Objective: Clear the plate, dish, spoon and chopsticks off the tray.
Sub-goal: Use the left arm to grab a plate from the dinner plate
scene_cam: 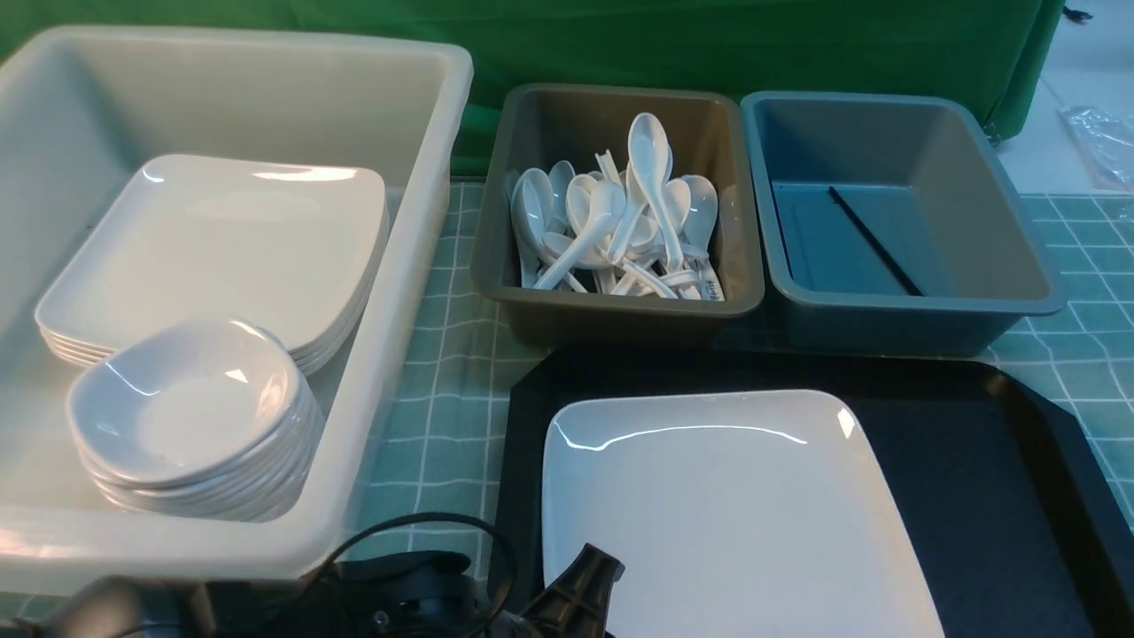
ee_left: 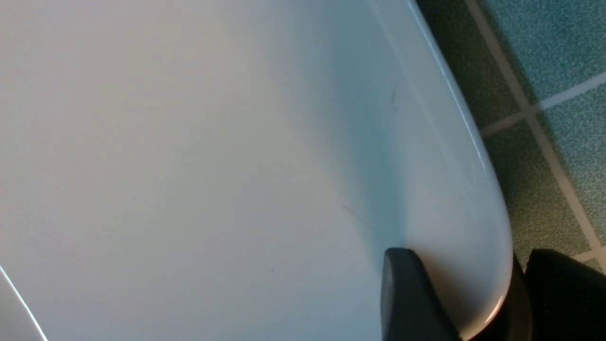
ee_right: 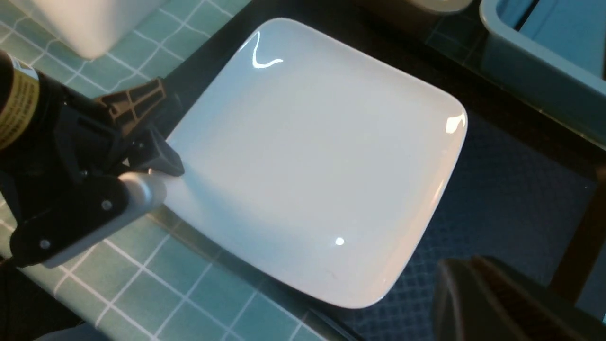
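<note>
A corner of the plate (scene_cam: 735, 514) is being straddled by the left gripper (ee_left: 468, 284), jaws apart either side of the rim, the plate's body lying ahead; clamping cannot be told.

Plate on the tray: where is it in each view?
Front: the plate is lower centre, on the tray's left part.
Left wrist: fills most of the frame.
Right wrist: mid-frame, nearly whole.
Shared landmark: left tool straddling the plate's rim, seen in all three.
</note>
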Tool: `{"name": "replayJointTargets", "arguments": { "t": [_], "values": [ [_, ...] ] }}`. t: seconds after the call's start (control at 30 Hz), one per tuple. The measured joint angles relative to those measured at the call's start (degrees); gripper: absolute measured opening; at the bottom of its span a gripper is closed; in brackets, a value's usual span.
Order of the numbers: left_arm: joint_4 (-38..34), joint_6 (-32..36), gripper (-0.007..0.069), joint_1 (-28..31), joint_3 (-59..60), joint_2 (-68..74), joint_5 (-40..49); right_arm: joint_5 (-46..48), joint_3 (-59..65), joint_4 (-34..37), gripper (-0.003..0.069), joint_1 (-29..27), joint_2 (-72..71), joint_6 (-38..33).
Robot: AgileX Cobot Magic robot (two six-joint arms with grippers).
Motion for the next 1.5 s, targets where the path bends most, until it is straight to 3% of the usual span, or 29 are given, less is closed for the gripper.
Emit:
{"name": "replayJointTargets", "arguments": {
  "t": [0.43,0.93,1.27,1.5],
  "values": [
    [0.6,-0.1,0.0304,0.0,0.0,-0.4,-0.8,0.0,0.0,0.1,0.006,0.0,0.0,-1.6],
    [-7.8,-0.1,0.029,0.0,0.0,-3.5,3.6,0.0,0.0,0.2,0.0069,0.0,0.0,-2.9],
    [3.6,0.0,0.029,0.0,0.0,-4.7,2.2,-0.8,0.0,0.2,0.0069,0.0,0.0,-2.9],
    [5.6,0.0,0.029,0.0,0.0,-2.5,0.4,-0.8,0.0,0.2,0.0069,0.0,0.0,-2.9]
  ]
}}
